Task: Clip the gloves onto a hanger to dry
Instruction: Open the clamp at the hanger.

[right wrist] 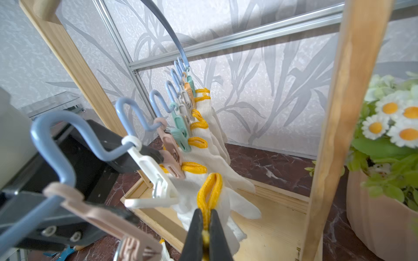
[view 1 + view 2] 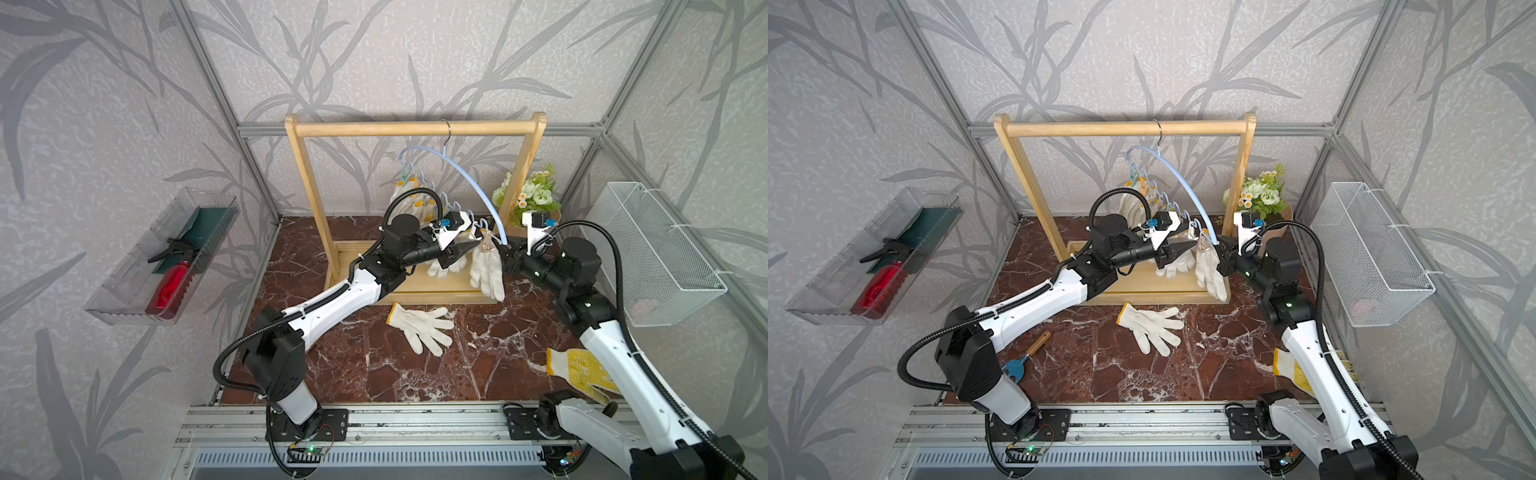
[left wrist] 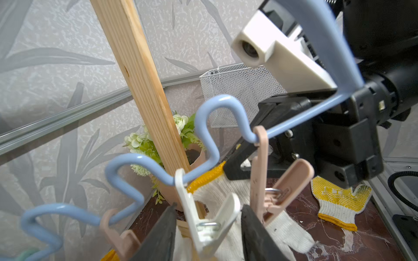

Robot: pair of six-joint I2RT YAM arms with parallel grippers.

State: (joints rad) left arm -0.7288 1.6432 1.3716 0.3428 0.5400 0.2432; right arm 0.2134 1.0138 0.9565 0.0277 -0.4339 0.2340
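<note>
A blue wavy hanger [image 2: 469, 174] hangs tilted from the wooden rack [image 2: 415, 128], with several white gloves [image 1: 212, 126] clipped along it. My right gripper [image 1: 205, 212] is shut on the yellow cuff [image 1: 209, 192] of one more white glove [image 2: 488, 270], held up next to the hanger's low end. The left gripper [image 3: 208, 206] has its fingers part open around a white clip [image 3: 203, 217], and glove fabric lies at that clip's mouth. A beige clip [image 3: 260, 169] hangs beside it. Another white glove [image 2: 422, 326] lies flat on the marble table.
A yellow-patterned glove [image 2: 582, 368] lies by the right arm. A flower pot [image 2: 534, 195] stands behind the rack's right post. A wire basket [image 2: 660, 257] hangs on the right wall, and a clear tray [image 2: 124, 299] with a red bottle on the left. A blue-headed tool [image 2: 1025, 353] lies under the left arm.
</note>
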